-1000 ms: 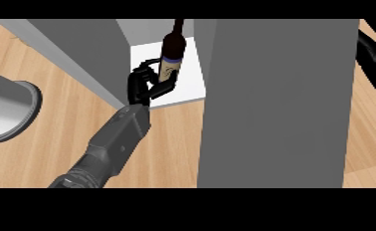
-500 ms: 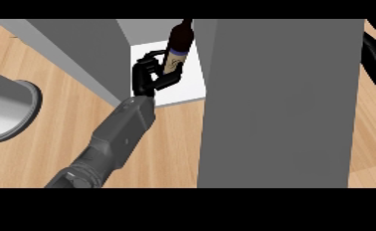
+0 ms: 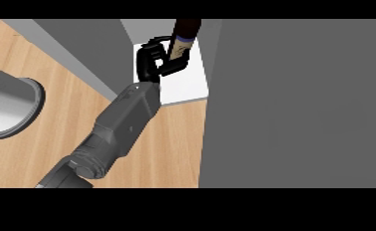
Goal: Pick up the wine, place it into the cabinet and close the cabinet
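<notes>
wine bottle [image 3: 182, 38] top cut off; base behind left hand [image 3: 155, 60]

Head view of the work surface. A light wooden bench [image 3: 66, 100] with visible grain fills the left and lower-middle of the view. Standing on it, a grey cabinet [image 3: 286, 105] occupies the right half; its broad grey face hides the bench beneath. A slanting grey panel [image 3: 92, 51] of the cabinet runs from the upper left towards the middle. Between panel and main body lies the cabinet's white shelf floor [image 3: 187, 88], whose front edge meets the wood. At the left edge, a round grey metallic vessel [image 3: 15, 105] rests on the bench, only partly in view, well apart from the cabinet opening.
</notes>
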